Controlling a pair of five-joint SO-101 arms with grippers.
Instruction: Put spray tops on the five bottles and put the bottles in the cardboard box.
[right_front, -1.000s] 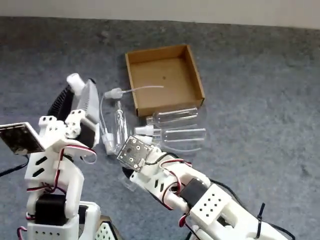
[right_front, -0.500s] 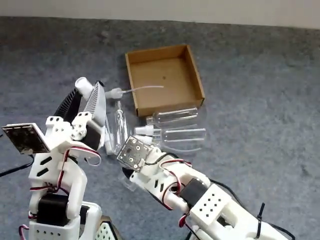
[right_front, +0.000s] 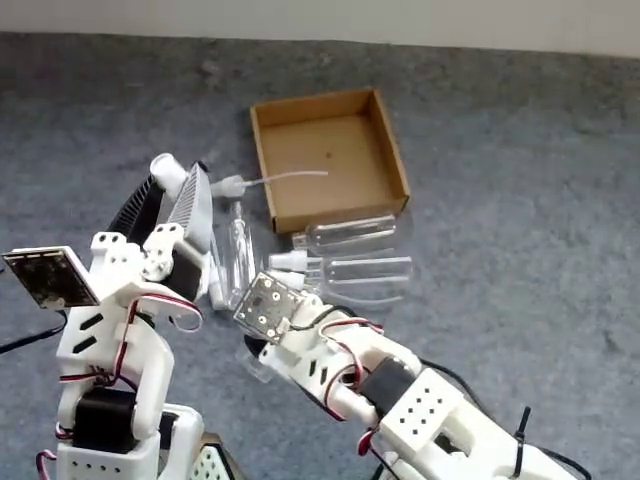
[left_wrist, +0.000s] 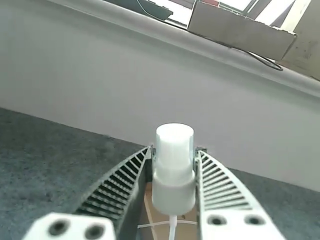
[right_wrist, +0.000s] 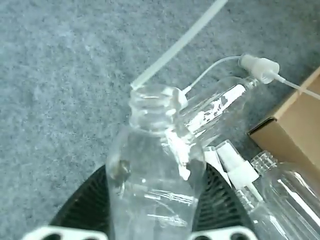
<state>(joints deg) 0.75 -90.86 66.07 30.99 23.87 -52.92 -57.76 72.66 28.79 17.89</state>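
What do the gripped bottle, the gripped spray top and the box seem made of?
Bottle: clear glossy plastic, possibly glass; carpet shows through it, with bright glints.
Spray top: opaque white plastic, smooth, softly shiny.
Box: brown cardboard, matte, with thin folded walls.

L claw (left_wrist: 172, 172) tight on white spray top (left_wrist: 173, 167), cardboard box (left_wrist: 161, 216) to its right.
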